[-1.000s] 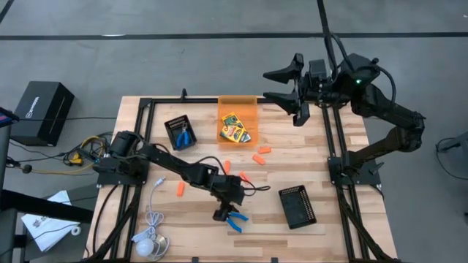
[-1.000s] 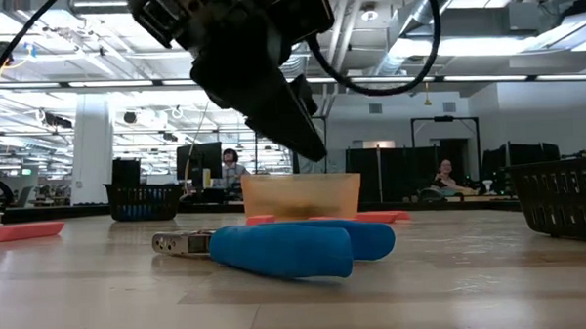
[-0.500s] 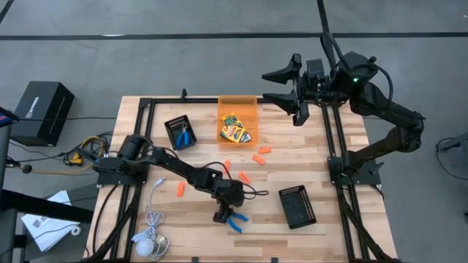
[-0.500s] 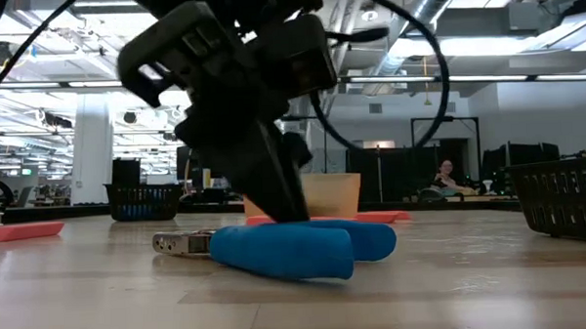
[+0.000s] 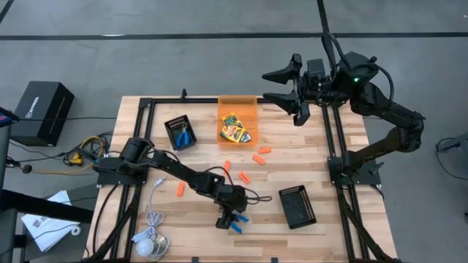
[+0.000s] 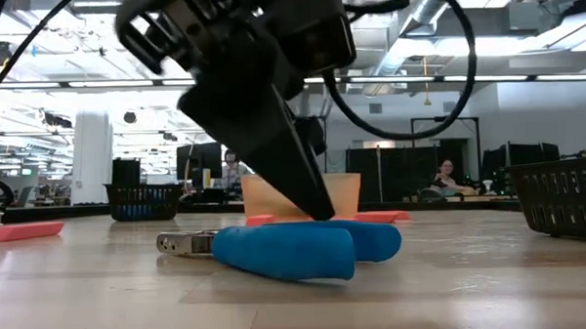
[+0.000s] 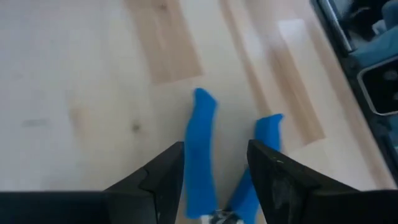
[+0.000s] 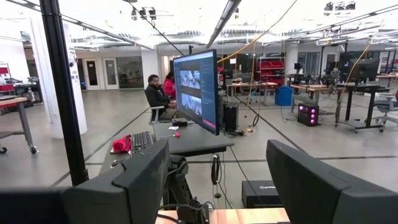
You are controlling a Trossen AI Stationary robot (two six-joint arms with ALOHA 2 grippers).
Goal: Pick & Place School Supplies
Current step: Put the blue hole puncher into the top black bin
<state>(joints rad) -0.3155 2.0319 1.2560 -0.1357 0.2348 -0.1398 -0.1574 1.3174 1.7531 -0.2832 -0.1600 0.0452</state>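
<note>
Left gripper [image 5: 229, 220] is seen low over the near middle of the table [image 5: 351, 135], right on top of the blue-handled tool [image 5: 235, 220]. From the left wrist view its fingers [image 7: 163, 177] are parted, with one blue handle [image 7: 200, 149] sitting in the gap between them and the other handle passing by the second finger, so nothing is clamped yet as far as can be told. In the low view the tool [image 6: 296, 248] is lying flat on the wood, metal tip pointing away to one side, with a dark fingertip coming down to the top of the handles.

Going left to right across the high view: a white cable with its round puck [image 5: 148, 244] is found at the near left corner, then a black tray [image 5: 180, 132] holding another blue-handled tool. One orange piece [image 5: 180, 190] is lying near the left arm's forearm. The orange bin [image 5: 237, 120] is seen at the far middle with crayon boxes [image 5: 234, 128] inside it. A few more orange pieces [image 5: 262, 152] are scattered just in front of the bin. A second black tray [image 5: 297, 206] is parked to the right of the gripper.

Right gripper [image 5: 285, 86] is held up off the far right edge, fingers spread wide with nothing in them.
</note>
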